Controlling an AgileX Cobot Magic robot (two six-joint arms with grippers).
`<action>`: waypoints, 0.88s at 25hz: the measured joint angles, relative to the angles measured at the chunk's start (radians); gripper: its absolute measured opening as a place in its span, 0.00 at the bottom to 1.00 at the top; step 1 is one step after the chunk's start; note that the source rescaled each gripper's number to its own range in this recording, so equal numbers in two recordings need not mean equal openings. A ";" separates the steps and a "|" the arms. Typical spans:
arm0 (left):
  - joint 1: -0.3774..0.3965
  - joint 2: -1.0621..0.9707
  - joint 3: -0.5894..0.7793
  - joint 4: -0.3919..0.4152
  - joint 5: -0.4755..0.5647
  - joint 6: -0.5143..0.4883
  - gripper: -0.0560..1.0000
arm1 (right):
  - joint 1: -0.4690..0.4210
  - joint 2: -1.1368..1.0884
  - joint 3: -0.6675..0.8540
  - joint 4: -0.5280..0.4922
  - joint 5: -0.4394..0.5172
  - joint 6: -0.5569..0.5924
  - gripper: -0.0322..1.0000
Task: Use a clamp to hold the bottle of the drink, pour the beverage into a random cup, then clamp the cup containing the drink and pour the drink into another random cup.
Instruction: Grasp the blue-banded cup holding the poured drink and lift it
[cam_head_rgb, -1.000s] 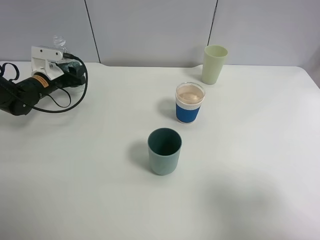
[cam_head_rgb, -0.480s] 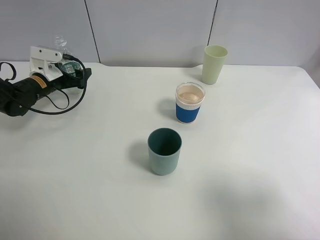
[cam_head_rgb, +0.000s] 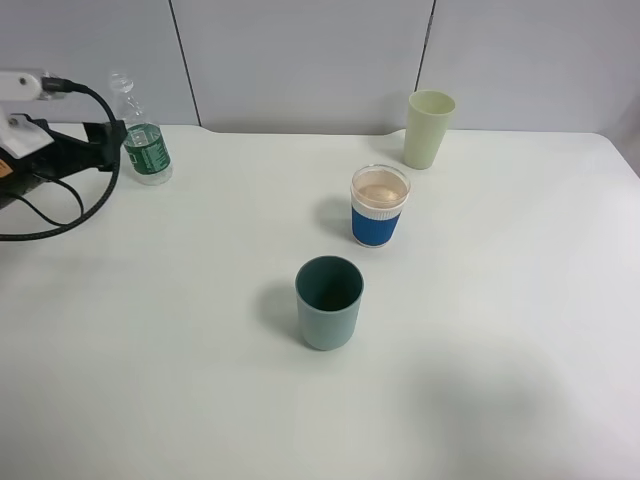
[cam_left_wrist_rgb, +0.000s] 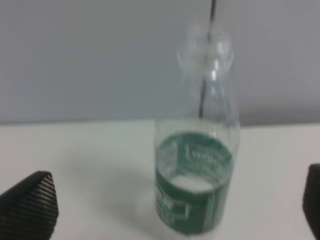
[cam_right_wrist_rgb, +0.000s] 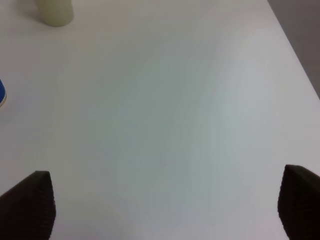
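**Bottle.** The bottle of the drink (cam_head_rgb: 147, 150) stands upright at the far left rear of the table (cam_head_rgb: 200, 400), uncapped as far as the wrist view shows. It is thin clear plastic and looks nearly empty, so judge it light, easily dented and easy to tip. If you take it again, grip at the green label band, not the narrow neck.

**Cup with the drink.** The blue-sleeved cup (cam_head_rgb: 380, 205) sits near mid-table, just in front of the pale green cup (cam_head_rgb: 430, 128) and behind the teal cup (cam_head_rgb: 329, 302), apart from both. The liquid level cannot be read. Treat it as carrying liquid. The ribbed sleeve looks like the best purchase, so close on it at mid-height with moderate force and stay off the clear rim.

**Claws.** Your left gripper (cam_head_rgb: 110, 143) stands spread wide and holds nothing, just beside the bottle and clear of it. Your right gripper (cam_right_wrist_rgb: 162, 202) has its jaws apart over bare table, also with nothing in them.

**Change from a second ago.**
- The left claw was closed around the bottle; it has since released it and backed off towards the left edge.
- The bottle now stands free.
- The three cups have not moved
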 joint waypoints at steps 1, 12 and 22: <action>0.000 -0.050 0.021 -0.012 0.011 0.007 0.99 | 0.000 0.000 0.000 0.000 0.000 0.000 0.71; 0.000 -0.668 0.059 -0.077 0.436 0.062 0.99 | 0.000 0.000 0.000 0.000 0.000 0.000 0.71; 0.000 -1.132 0.035 -0.178 0.878 0.187 1.00 | 0.000 0.000 0.000 0.000 0.000 0.000 0.71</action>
